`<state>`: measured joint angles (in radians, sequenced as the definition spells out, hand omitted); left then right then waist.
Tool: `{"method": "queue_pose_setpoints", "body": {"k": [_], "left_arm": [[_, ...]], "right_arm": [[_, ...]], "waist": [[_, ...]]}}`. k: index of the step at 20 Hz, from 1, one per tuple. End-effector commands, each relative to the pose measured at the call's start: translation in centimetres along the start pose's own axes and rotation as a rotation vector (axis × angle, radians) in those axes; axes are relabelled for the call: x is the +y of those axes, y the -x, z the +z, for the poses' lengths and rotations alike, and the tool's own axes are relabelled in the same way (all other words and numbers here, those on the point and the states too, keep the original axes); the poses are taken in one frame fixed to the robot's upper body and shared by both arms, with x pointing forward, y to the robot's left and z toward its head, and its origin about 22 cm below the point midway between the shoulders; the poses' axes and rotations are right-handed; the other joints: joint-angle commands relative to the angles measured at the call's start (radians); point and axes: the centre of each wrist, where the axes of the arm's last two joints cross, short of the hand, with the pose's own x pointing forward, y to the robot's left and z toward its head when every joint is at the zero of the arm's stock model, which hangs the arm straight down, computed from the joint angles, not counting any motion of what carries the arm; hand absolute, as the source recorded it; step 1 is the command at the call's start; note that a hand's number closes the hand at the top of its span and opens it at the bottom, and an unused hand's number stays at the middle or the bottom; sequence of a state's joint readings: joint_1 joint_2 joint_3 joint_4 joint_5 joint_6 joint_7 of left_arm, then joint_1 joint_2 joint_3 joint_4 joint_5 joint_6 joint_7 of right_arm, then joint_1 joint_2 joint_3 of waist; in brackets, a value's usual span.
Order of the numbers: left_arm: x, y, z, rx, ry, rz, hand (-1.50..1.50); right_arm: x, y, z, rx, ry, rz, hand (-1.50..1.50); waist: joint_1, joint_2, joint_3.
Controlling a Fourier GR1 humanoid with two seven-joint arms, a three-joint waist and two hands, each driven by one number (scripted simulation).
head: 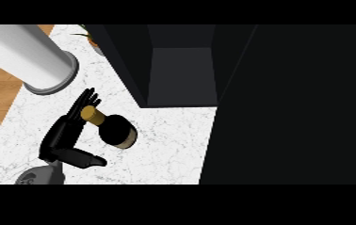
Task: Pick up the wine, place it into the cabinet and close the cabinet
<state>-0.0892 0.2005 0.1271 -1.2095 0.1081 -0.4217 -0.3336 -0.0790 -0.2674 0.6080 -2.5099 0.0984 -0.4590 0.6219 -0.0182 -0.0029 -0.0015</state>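
Our left hand (64, 135) is lying open beside the wine (111, 127), fingers straight along its gold-capped neck and thumb spread below, gripping nothing. The wine is standing on the desk (167, 144), near the open cabinet (177, 73) (its door swung right). Grasping, placing and closing are all remaining.

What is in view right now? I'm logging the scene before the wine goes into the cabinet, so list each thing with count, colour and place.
Wine bottle: one, black with a gold cap, on the counter left of centre, beside the left hand.
Cabinet: one, black, open, at the top centre; its dark door fills the view's right.
Cylinder: one, white-grey, upper left.
Plant: one, green and orange, mostly hidden behind the cabinet, at the top.
Counter: one, white marble.
Left hand: one, black, fingers straight along the bottle, thumb out.
Right hand: not in view.
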Motion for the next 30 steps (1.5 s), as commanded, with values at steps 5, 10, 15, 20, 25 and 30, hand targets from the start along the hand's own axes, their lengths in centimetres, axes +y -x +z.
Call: {"method": "queue_pose_setpoints", "body": {"k": [5, 10, 15, 20, 25, 30], "left_arm": [[1.2, 3.7, -0.4, 0.03, 0.009, 0.015, -1.5], [1.2, 4.6, -0.8, 0.088, 0.054, 0.108, -1.5], [0.3, 6.4, -1.1, 0.083, 0.071, 0.14, -1.5], [-1.7, 7.6, -1.4, 0.078, 0.09, 0.145, -1.5], [-2.1, 8.6, -0.9, 0.04, 0.079, 0.144, -1.5], [-2.2, 8.4, -2.3, 0.019, 0.061, 0.227, 1.5]], "right_arm": [[0.1, -2.6, 2.0, -0.107, 0.022, 0.02, -1.5], [-0.2, -2.4, 2.2, -0.091, 0.026, 0.014, -1.5], [-0.2, -2.8, 2.4, -0.115, 0.025, 0.026, -1.5], [-0.7, -3.4, 3.7, -0.102, 0.009, 0.037, -1.5], [-0.3, -3.3, 3.7, -0.095, 0.016, 0.022, -1.5], [-0.6, -2.9, 3.3, -0.113, 0.017, 0.042, -1.5]], "waist": [[-0.005, 0.002, -0.001], [-0.001, 0.002, 0.0], [-0.007, 0.002, -0.001], [-0.011, 0.0, 0.0], [-0.013, 0.0, -0.002], [-0.013, 0.002, -0.001]]}}
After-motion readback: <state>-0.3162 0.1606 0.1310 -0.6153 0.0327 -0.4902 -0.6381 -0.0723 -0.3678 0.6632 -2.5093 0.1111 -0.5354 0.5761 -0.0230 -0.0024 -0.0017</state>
